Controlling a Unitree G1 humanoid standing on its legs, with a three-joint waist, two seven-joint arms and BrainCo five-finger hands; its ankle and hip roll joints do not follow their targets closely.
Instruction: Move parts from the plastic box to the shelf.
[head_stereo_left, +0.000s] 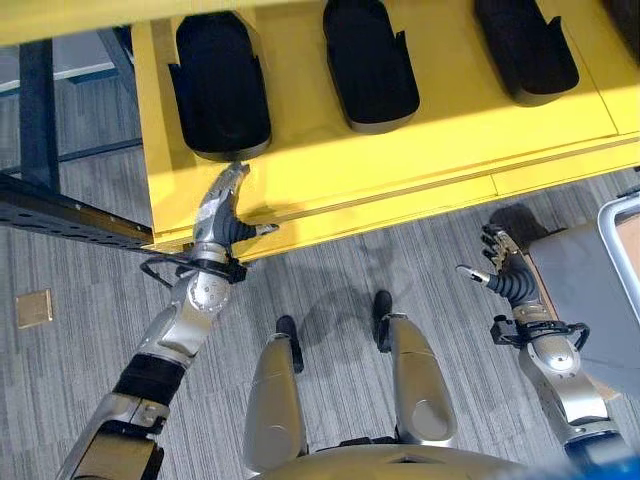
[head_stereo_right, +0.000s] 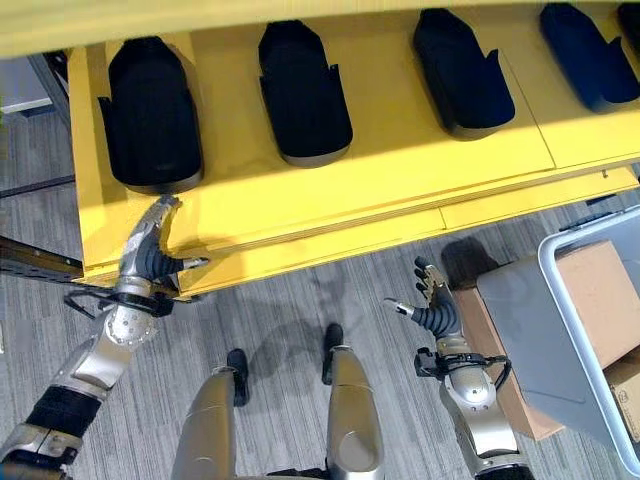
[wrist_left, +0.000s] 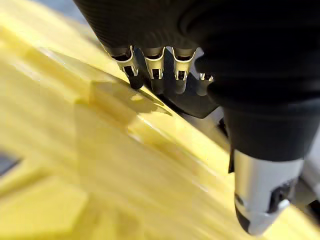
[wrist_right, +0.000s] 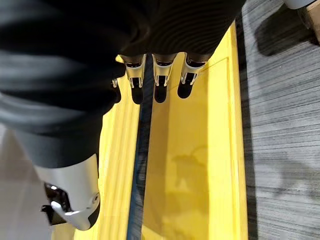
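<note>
The left robot hand (head_stereo_left: 222, 208) moves with straight fingers above the yellow shelf (head_stereo_left: 420, 150), fingertips touching the near end of the leftmost black part (head_stereo_left: 220, 85), whose long axis runs away from the robot. The right robot hand (head_stereo_right: 433, 300) hangs relaxed and empty just beside the plastic box (head_stereo_right: 585, 330), nearer it.

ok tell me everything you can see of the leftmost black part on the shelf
The leftmost black part is a matte, dark, shoe-shaped shell of what looks like moulded plastic, with a rounded end toward the robot and raised side walls. It lies flat on the yellow shelf, apart from its neighbours. The left hand reaches its straight fingers to that near end.
</note>
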